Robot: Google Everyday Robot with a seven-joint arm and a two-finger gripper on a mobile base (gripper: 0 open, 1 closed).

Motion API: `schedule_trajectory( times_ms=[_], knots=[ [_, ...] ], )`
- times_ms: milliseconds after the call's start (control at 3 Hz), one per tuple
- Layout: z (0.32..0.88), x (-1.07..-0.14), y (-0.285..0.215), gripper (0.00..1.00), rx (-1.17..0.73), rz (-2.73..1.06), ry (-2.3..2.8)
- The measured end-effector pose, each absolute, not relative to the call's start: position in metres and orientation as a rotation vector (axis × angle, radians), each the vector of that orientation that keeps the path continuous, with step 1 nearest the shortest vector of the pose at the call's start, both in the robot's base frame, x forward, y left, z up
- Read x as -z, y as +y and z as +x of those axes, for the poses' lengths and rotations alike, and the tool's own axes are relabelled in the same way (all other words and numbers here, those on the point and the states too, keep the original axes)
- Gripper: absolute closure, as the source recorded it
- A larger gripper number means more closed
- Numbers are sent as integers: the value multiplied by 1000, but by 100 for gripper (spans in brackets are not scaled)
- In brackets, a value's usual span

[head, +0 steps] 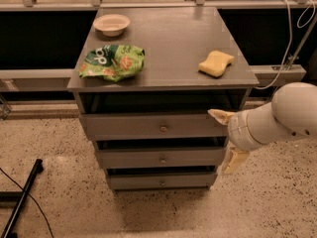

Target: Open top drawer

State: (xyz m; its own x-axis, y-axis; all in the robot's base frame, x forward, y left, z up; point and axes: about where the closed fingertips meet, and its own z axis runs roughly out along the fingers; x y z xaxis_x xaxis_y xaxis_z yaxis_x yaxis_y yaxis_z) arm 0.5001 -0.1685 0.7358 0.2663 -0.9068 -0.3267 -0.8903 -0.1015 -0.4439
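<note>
Top drawer (124, 127) sits just under the tabletop (173, 38) of the grey cabinet (89, 108) and looks closed or nearly so; you should count it as not yet opened. Your gripper (223, 140) hangs at the drawer's right end, its fingers (220, 116) spread wide and holding nothing, probably ready to close on the brass knob (163, 128), which lies further left.

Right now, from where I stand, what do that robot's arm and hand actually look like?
The arm is a thick, smooth, rounded white shell narrowing to a white wrist. Its gripper, beside the right end of the top drawer, has two tapered cream-yellow jaws. No cables show on it.
</note>
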Motion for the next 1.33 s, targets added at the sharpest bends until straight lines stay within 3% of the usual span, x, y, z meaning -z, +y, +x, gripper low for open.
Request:
schedule_trajectory(
  times_ms=[667,1333],
  knots=[
    [523,-715,-176,0,236,-2089,1573],
    [569,-694,-181,0,274,-2070,1604]
  ],
)
